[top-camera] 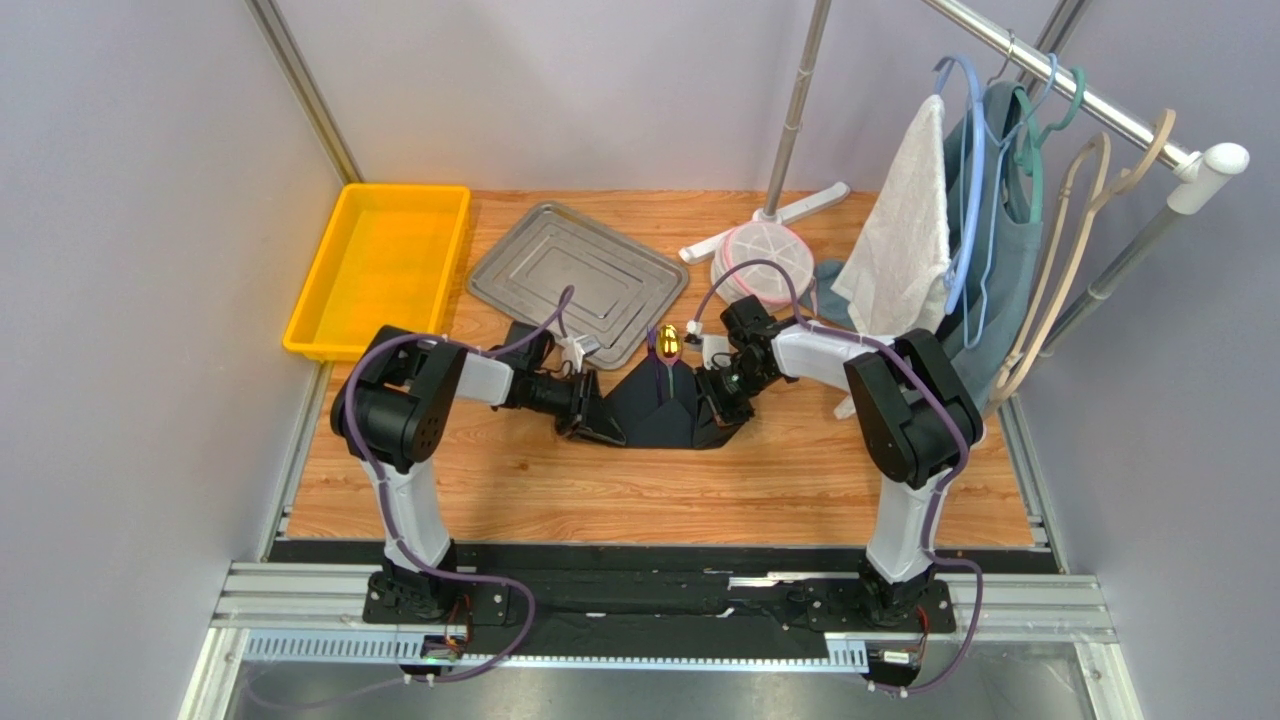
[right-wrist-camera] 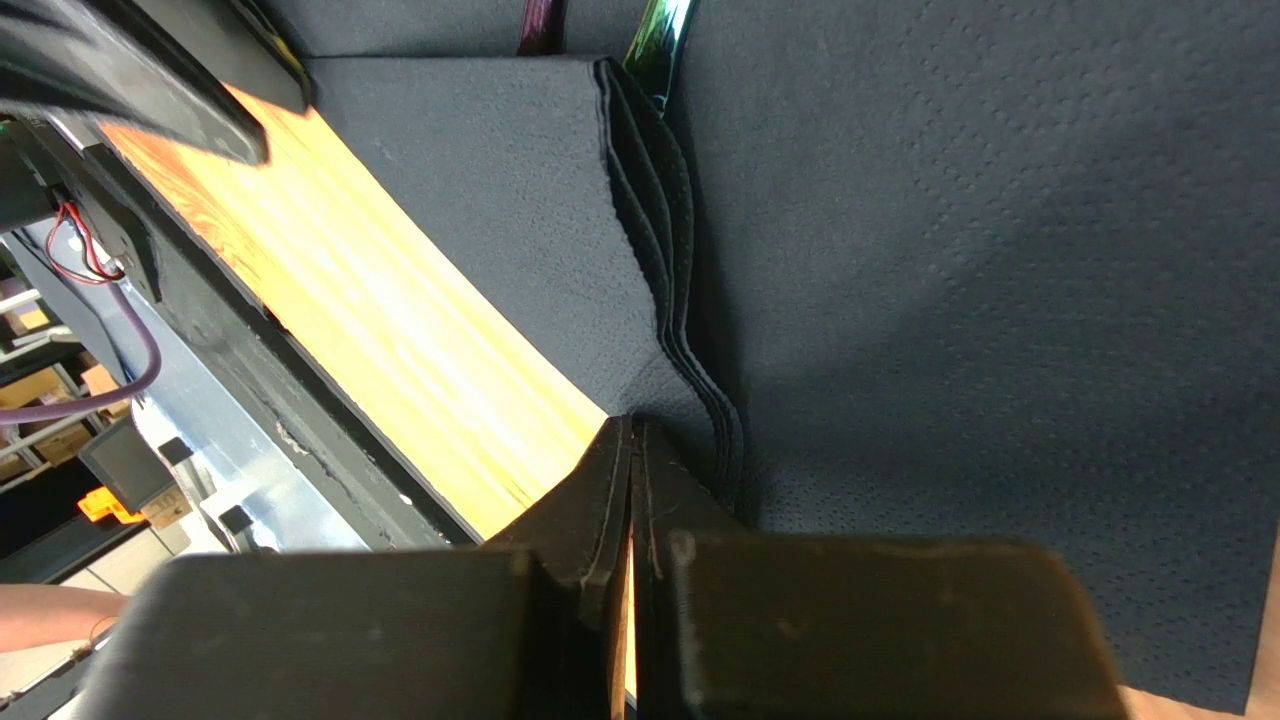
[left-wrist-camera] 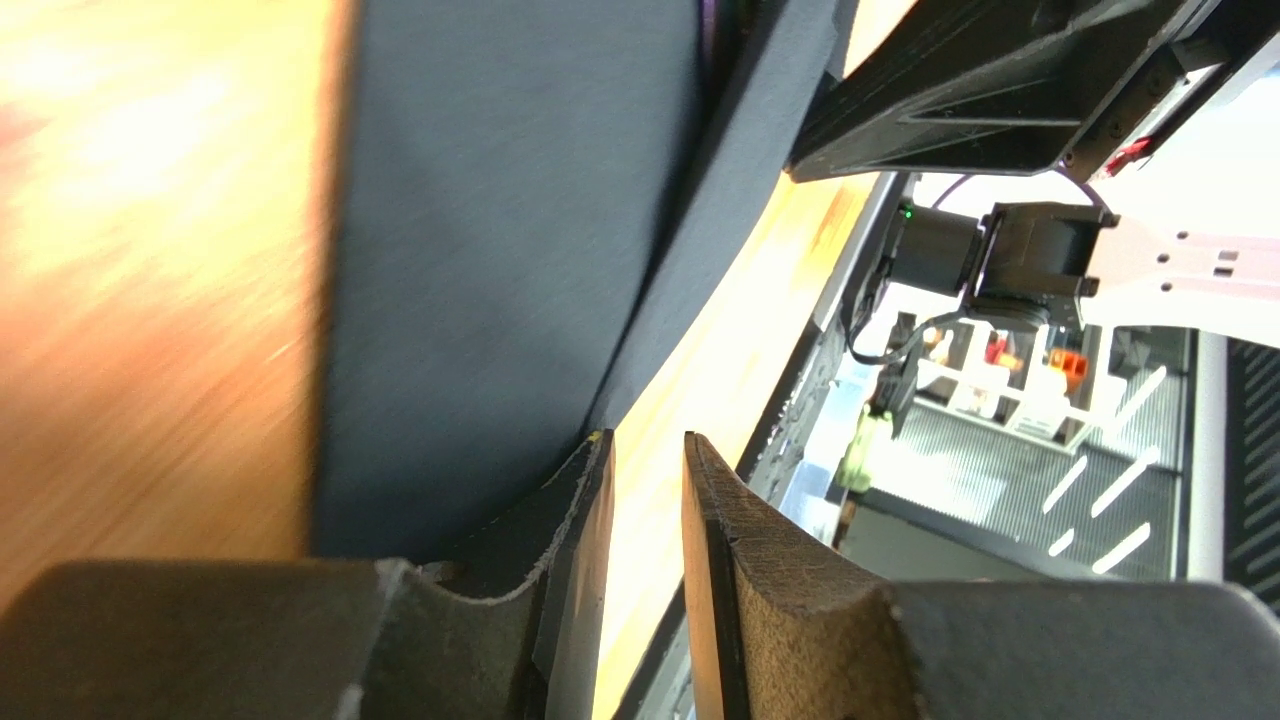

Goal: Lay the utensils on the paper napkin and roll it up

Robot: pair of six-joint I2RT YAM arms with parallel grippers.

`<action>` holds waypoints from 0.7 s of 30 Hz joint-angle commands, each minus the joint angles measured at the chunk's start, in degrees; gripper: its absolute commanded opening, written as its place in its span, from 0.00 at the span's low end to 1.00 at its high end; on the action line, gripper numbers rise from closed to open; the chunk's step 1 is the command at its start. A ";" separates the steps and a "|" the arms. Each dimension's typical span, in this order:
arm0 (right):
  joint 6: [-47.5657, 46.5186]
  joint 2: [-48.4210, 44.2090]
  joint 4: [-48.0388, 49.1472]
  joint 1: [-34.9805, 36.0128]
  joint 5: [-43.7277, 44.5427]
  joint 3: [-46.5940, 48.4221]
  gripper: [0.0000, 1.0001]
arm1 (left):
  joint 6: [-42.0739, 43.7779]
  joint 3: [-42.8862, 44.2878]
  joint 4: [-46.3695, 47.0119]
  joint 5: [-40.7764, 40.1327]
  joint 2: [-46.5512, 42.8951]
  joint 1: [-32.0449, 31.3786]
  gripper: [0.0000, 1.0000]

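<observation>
The black paper napkin (top-camera: 661,408) lies mid-table with its near corner folded up toward the middle. From its far edge sticks the spoon's gold bowl (top-camera: 666,339). In the right wrist view the purple fork (right-wrist-camera: 534,21) and the spoon's greenish handle (right-wrist-camera: 661,38) show at the top, between napkin layers. My left gripper (top-camera: 577,402) is at the napkin's left side (left-wrist-camera: 496,255), and its jaws (left-wrist-camera: 646,438) stand slightly open with only wood showing between them. My right gripper (top-camera: 724,393) is shut, its tips (right-wrist-camera: 631,426) meeting at the stacked fold (right-wrist-camera: 669,300). Whether paper is pinched there I cannot tell.
A grey metal tray (top-camera: 579,278) and a yellow bin (top-camera: 383,267) sit at the back left. At the back right a stand's white base (top-camera: 759,248) rests beside a rail with a white towel (top-camera: 902,225) and several hangers.
</observation>
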 commanded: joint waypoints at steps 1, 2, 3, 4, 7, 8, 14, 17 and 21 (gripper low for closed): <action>-2.20 0.59 0.56 -0.09 4.35 -0.73 0.00 | 7.62 1.04 -7.60 -2.33 -2.61 1.78 0.33; -2.20 0.58 0.47 -0.09 4.17 -0.64 0.00 | 8.85 1.13 -7.97 -2.60 -3.14 1.78 0.33; -2.20 0.58 0.29 -0.09 3.82 -0.47 0.00 | 9.13 0.96 -7.89 -2.51 -4.54 1.78 0.33; -2.20 0.41 0.12 -0.09 3.64 -0.38 0.00 | 9.13 0.87 -7.28 -1.12 -5.42 1.78 0.33; -2.12 -0.03 -0.15 -0.09 2.77 0.06 0.00 | 8.52 0.60 -4.12 1.26 -10.33 1.17 0.34; -1.85 -0.12 -0.24 -0.18 2.15 0.24 0.00 | 8.60 0.69 -3.33 1.35 -11.57 0.21 0.35; -1.85 -0.91 -1.82 -0.09 0.39 1.47 0.01 | 1.59 1.48 7.39 -0.22 -13.35 -6.20 0.35; -1.68 -0.82 -2.52 -0.18 -0.40 1.47 0.01 | -5.70 2.19 15.38 -1.98 -9.05 -8.23 0.35; -1.15 -0.65 -2.87 -0.18 -1.45 1.55 0.01 | -12.92 3.94 25.22 -3.22 -2.37 -10.26 0.34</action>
